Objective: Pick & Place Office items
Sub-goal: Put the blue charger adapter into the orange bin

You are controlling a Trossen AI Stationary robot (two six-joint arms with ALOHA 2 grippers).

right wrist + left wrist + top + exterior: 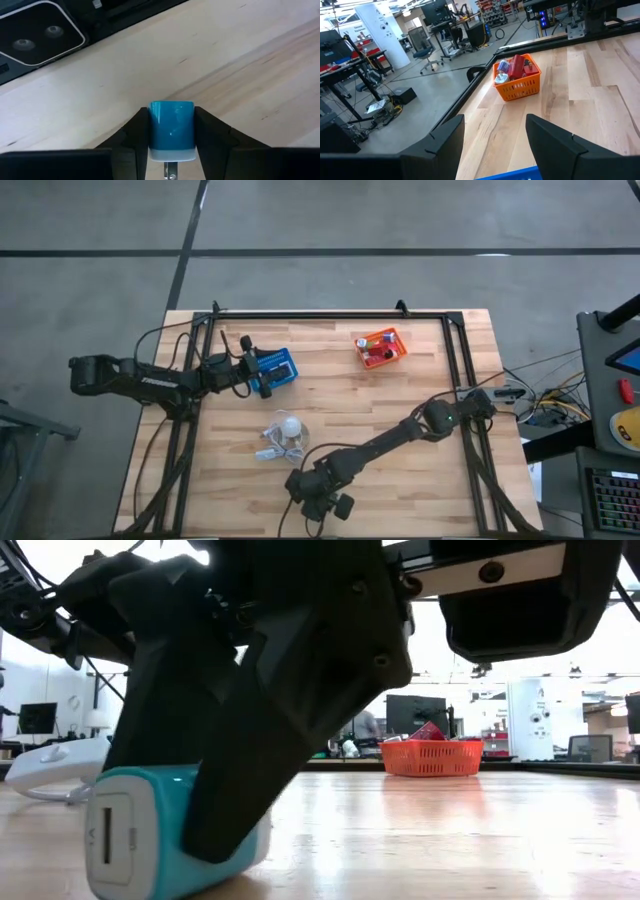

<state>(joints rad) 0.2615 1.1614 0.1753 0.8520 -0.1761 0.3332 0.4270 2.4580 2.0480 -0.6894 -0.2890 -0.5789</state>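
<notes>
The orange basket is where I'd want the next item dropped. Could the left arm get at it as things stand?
Probably yes. The left pincer hovers open over the blue basket, and the bare wooden table lies between it and the orange basket. The right pincer, gripping the blue charger, works near the table's front edge.

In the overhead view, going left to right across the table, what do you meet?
Left hand → blue basket → white bulb with cord → right hand → orange basket.
</notes>
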